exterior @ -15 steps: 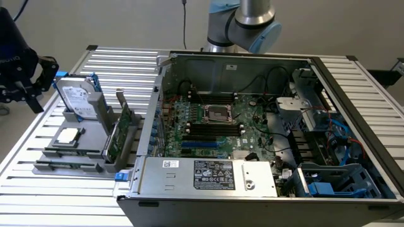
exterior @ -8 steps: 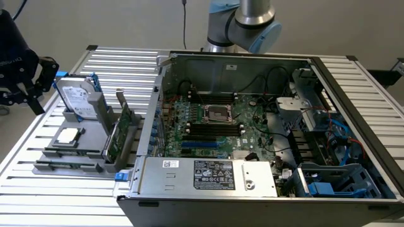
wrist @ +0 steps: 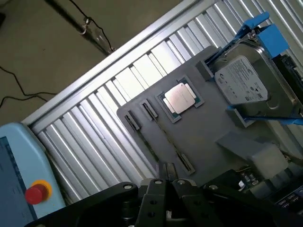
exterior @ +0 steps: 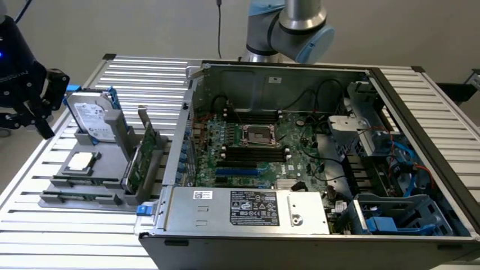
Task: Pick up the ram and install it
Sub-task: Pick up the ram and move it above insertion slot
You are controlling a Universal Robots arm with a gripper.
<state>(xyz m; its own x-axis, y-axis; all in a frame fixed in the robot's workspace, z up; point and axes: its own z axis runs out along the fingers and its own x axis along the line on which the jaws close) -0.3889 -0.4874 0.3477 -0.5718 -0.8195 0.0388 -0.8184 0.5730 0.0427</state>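
Clearly the gripper (wrist: 165,178) was closed, its two fingers pressed together with nothing between them, and it hung above the near edge of the gray tray (wrist: 208,127) at the exterior view's left, well apart from the open computer case (exterior: 300,152). Just beside the fingertips lay a long narrow holder with a clip at each end, and the thin dark strip standing on edge in it (wrist: 165,138) appeared to be the ram, though I cannot be fully sure from this angle. Farther out on the tray were a square processor chip (wrist: 180,98), then a silver hard drive (wrist: 241,85) with blue rails, and in the exterior view a taller green expansion card (exterior: 143,160) stood upright near the case. I judged the work to be at the approach to the pick, with nothing grasped yet. A grasp would call for the jaws to open first and to be lined up across the thin board, with care not to strike the clips.
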